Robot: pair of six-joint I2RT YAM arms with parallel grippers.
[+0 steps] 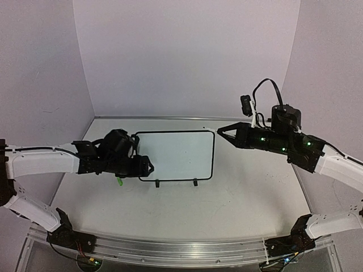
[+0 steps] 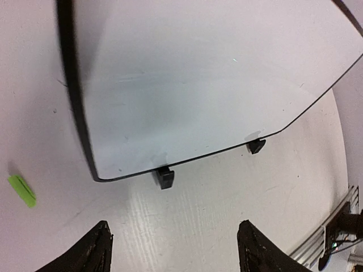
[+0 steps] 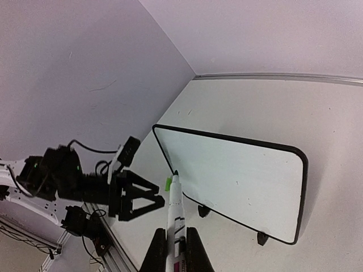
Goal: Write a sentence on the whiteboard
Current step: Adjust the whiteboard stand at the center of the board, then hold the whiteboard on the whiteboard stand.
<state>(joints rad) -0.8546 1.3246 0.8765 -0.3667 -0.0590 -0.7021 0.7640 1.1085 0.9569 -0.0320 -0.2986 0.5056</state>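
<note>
The whiteboard (image 1: pixel 176 156) lies at the middle of the table, black-framed, on two small feet (image 2: pixel 164 177). Its face is blank; no sentence shows on it. My left gripper (image 1: pixel 148 166) hovers at the board's near left corner. In the left wrist view the left gripper (image 2: pixel 174 241) is open with only bare table between the fingers. My right gripper (image 3: pixel 176 232) is shut on a white marker (image 3: pixel 176 204), whose uncapped black tip points toward the board's left edge. From above, the right gripper (image 1: pixel 221 130) sits off the board's far right corner.
A small green marker cap (image 1: pixel 119 182) lies on the table left of the board, below the left gripper; the left wrist view has this cap (image 2: pixel 21 190) at its left edge. Lilac walls close in the table on three sides. An aluminium rail (image 1: pixel 181 249) runs along the near edge.
</note>
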